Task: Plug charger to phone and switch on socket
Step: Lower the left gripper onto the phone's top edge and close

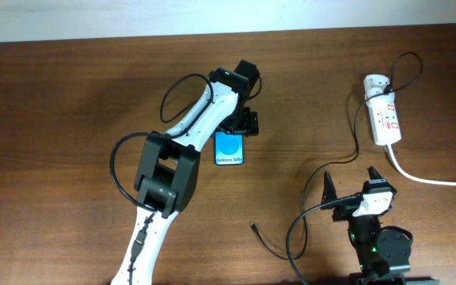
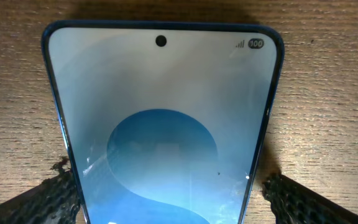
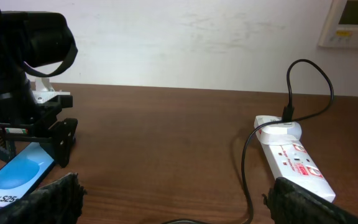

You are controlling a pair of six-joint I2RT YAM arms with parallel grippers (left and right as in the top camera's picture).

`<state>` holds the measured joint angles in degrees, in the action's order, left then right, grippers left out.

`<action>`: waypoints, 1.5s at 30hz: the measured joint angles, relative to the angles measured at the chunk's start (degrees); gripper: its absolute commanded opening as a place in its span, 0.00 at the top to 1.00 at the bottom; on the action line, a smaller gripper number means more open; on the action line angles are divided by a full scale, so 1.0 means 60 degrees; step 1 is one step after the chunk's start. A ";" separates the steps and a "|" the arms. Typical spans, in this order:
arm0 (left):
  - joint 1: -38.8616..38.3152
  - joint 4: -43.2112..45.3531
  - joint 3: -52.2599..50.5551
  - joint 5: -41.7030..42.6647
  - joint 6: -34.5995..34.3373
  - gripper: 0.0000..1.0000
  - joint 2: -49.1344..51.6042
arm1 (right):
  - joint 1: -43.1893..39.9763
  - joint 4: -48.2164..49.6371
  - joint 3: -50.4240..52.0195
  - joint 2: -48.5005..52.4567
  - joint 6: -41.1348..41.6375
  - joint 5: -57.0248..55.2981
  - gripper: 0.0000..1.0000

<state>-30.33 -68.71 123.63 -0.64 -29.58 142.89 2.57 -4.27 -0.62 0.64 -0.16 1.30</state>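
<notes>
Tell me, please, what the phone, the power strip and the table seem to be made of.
Phone: glossy glass front, judging by reflections; dark edge, probably metal. Power strip: smooth white plastic, apparently. Table: brown wood or wood-look laminate, grain visible.

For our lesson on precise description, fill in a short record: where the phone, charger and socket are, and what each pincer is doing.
phone: flat on the table, screen up
charger: adapter plugged into the socket
connector tip: loose on the table, apart from the phone
socket: far right side, thick white cord trailing right
socket switch: cannot tell
left pincer: open, straddling one end of the phone
right pincer: open, empty, near the front edge
</notes>
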 measured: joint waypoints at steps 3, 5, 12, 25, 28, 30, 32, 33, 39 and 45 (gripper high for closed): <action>0.0029 0.0004 0.0000 0.0000 0.0004 0.01 0.0000 | 0.0000 0.0000 0.0000 0.0000 -0.0004 0.0000 0.02; 0.0040 0.0000 0.0000 0.0007 0.0004 0.01 0.0000 | 0.0000 0.0000 0.0000 0.0000 -0.0004 0.0000 0.02; 0.0077 0.0000 0.0000 -0.0007 0.0004 0.01 0.0000 | 0.0000 0.0000 0.0000 0.0000 -0.0007 0.0000 0.02; 0.0084 -0.0018 0.0000 -0.0015 0.0022 0.05 0.0000 | 0.0000 0.0000 0.0000 0.0000 -0.0007 0.0000 0.02; 0.0084 -0.0026 0.0000 -0.0015 0.0033 0.12 0.0000 | 0.0000 0.0000 0.0000 0.0000 -0.0004 0.0000 0.02; 0.0084 -0.0036 0.0000 -0.0036 0.0073 0.15 0.0000 | 0.0000 0.0000 0.0000 0.0000 -0.0007 0.0000 0.02; 0.0084 -0.0040 0.0000 -0.0044 0.0073 0.16 0.0000 | 0.0000 0.0000 0.0000 0.0000 -0.0004 0.0000 0.02; 0.0084 -0.0040 0.0000 -0.0044 0.0069 0.16 0.0000 | 0.0000 0.0000 0.0000 0.0000 0.0000 0.0000 0.02; 0.0084 -0.0095 0.0000 -0.0044 0.0073 0.17 0.0000 | 0.0000 0.0000 0.0000 0.0000 0.0000 0.0000 0.02; 0.0084 -0.0583 0.0168 -0.0095 0.0073 0.17 0.0029 | 0.0000 0.0000 0.0000 0.0000 -0.0004 0.0000 0.02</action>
<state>-29.82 -72.20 124.64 -1.21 -29.15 143.06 2.57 -4.27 -0.62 0.64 -0.19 1.30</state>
